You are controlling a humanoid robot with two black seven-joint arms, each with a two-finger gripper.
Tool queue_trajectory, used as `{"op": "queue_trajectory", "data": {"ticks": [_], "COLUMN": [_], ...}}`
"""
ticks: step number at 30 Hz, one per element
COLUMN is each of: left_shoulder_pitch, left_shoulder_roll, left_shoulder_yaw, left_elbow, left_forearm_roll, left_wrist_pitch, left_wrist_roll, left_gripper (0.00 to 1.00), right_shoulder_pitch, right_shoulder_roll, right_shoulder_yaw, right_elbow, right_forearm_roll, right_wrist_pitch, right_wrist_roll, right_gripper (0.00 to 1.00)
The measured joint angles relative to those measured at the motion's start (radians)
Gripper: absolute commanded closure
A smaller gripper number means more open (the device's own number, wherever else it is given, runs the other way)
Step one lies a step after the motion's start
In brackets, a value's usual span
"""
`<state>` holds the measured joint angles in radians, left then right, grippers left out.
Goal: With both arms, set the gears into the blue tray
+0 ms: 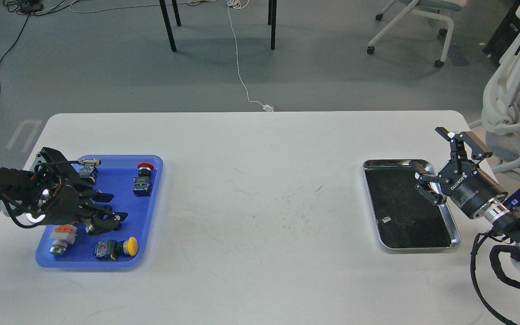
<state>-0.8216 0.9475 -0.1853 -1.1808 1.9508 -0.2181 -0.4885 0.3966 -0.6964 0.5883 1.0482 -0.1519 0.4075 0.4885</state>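
Blue tray (151,203) at desk's left, under left gripper (106,212) (jaws wide, nothing held); right gripper (445,167) spread over silver tray (455,225). No gears discernible; next, locating one.

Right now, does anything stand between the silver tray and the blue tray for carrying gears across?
Nothing visible lies on the table between them. Over the blue tray itself, the left gripper hovers and push-button switches take up space. I cannot make out gears on the silver tray.
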Motion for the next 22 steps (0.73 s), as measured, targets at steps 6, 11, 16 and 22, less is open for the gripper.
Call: {"op": "queue_trajectory", "data": {"ticks": [6, 11, 16, 22], "left_shoulder_pitch": [0.001, 0.058, 0.214, 0.466], "left_shoulder_roll": [-0.015, -0.078, -0.183, -0.369], "left_shoulder_yaw": [-0.141, -0.161, -0.327, -0.687], "left_elbow": [-0.053, -0.09, -0.075, -0.04], "left_forearm_roll": [-0.52, -1.055, -1.474, -1.512], "left_wrist_pitch": [0.0, 0.004, -0.005, -0.034], "left_wrist_roll": [0.0, 0.0, 0.0, 0.001], "left_gripper": [0.02, 0.02, 0.02, 0.02], "right_shoulder_pitch": [0.032, 0.054, 0.061, 0.063], "right_shoulder_roll": [0.0, 0.001, 0.033, 0.049], "right_shoulder_yaw": [0.001, 0.001, 0.001, 0.003], "right_elbow": [0.001, -0.004, 0.002, 0.004], "right_forearm_roll": [0.0, 0.003, 0.005, 0.005], "right_wrist_pitch": [-0.016, -0.063, -0.094, -0.088], "right_wrist_roll": [0.0, 0.0, 0.0, 0.0], "right_gripper": [0.01, 0.01, 0.01, 0.01]}}
